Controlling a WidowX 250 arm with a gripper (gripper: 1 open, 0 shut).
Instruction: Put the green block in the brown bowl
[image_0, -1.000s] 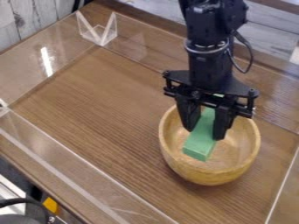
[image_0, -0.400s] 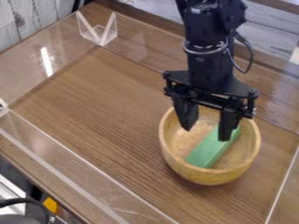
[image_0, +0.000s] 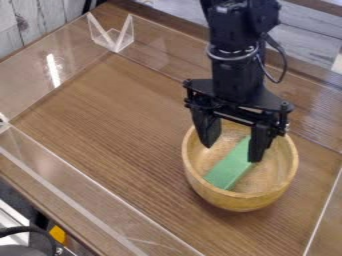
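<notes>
We see the end effector (image_0: 237, 140) w/ fingers spread wide, pointing straight down over the brown bowl (image_0: 201, 175), gripping nothing. The green block (image_0: 231, 170) lies inside the bowl, leaning diagonally w/ its upper end against the far inner wall, between the two finger tips but apart from both as far as we can tell. The bowl sits on the wood-grain bench (image_0: 107, 105), near its right edge. A clear plastic stand (image_0: 111, 33) is at the far left, well apart. No brands, labels or writing legible anywhere.
</notes>
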